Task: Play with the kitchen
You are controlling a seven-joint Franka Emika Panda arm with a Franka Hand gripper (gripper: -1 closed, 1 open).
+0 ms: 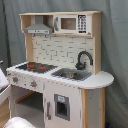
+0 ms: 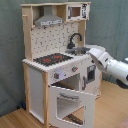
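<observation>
Your tall toy kitchen point(image 1: 60, 70) of pale wood and white panels stands on a wooden floor point(image 2: 15, 117) before a grey-green curtain point(image 1: 115, 45), filling the middle of both exterior views. On its counter you have a black hob with red rings point(image 2: 52, 59) beside a grey sink point(image 1: 71, 74) with a curved black faucet point(image 1: 84, 59). Above sit a grey hood point(image 2: 49, 20) and a toy microwave point(image 1: 71, 23); its keypad markings are too small to read. In the second exterior view the oven door point(image 2: 70, 104) hangs open, swung out sideways on its left edge.

The white robot arm point(image 2: 112, 67) reaches in from the second exterior view's right, its end at the counter edge by the sink. You cannot tell how far the gripper is open, nor whether it touches anything. No readable writing shows anywhere.
</observation>
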